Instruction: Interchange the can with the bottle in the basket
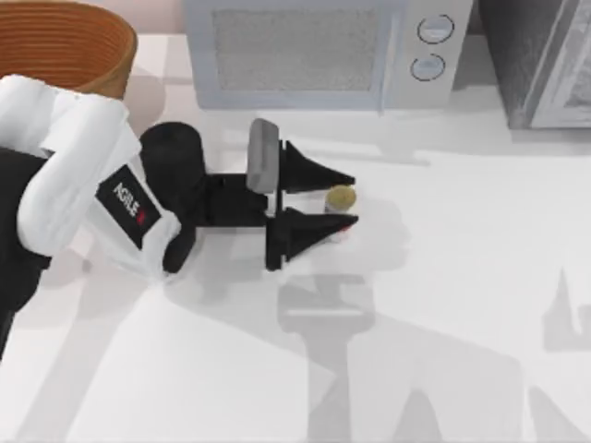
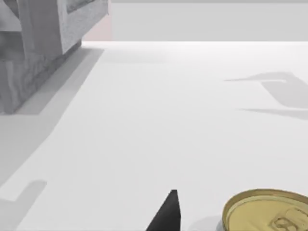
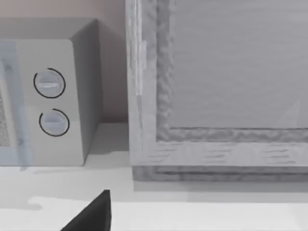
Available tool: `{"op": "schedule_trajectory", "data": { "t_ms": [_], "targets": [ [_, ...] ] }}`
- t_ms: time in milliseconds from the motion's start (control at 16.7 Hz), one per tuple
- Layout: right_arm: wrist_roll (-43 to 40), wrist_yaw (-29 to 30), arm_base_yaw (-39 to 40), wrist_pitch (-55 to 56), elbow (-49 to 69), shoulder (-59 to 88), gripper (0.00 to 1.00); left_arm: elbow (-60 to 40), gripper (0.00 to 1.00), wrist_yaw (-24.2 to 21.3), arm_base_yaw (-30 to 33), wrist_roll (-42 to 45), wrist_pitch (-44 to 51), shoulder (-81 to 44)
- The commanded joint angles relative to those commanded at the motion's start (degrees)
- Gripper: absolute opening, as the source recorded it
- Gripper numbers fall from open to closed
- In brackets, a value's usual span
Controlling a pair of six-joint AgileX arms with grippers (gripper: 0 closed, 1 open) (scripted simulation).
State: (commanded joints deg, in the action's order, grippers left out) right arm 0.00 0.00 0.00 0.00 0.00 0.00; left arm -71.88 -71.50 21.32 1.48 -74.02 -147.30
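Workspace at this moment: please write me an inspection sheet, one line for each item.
Surface: white table, shadows across it.
Job's things: basket at the top view's far left corner; can upright near the middle, gold top. Bottle: nothing seen.
Clutter: nothing seen.
Grippers: left tool open, one finger on either side of the can; whether they touch it I cannot tell. Right tool: a dark finger tip in the right wrist view.
Cables: nothing seen.
Surroundings: microwave at the far edge; grey cabinet to its right.
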Motion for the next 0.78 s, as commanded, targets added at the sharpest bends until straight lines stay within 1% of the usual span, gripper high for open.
{"op": "schedule_trajectory", "data": {
  "t_ms": [120, 180, 780],
  "targets": [
    [0.0, 0.0, 0.0, 0.0, 0.0, 0.0, 1.0, 0.0, 0.98, 0.0, 0.0, 0.0, 0.0, 0.0],
    [0.0, 0.0, 0.0, 0.0, 0.0, 0.0, 1.0, 0.0, 1.0, 0.0, 0.0, 0.0, 0.0, 0.0],
    [0.0, 0.0, 0.0, 0.0, 0.0, 0.0, 1.0, 0.48, 1.0, 0.46, -0.5, -0.16, 0.55, 0.37]
  ]
}}
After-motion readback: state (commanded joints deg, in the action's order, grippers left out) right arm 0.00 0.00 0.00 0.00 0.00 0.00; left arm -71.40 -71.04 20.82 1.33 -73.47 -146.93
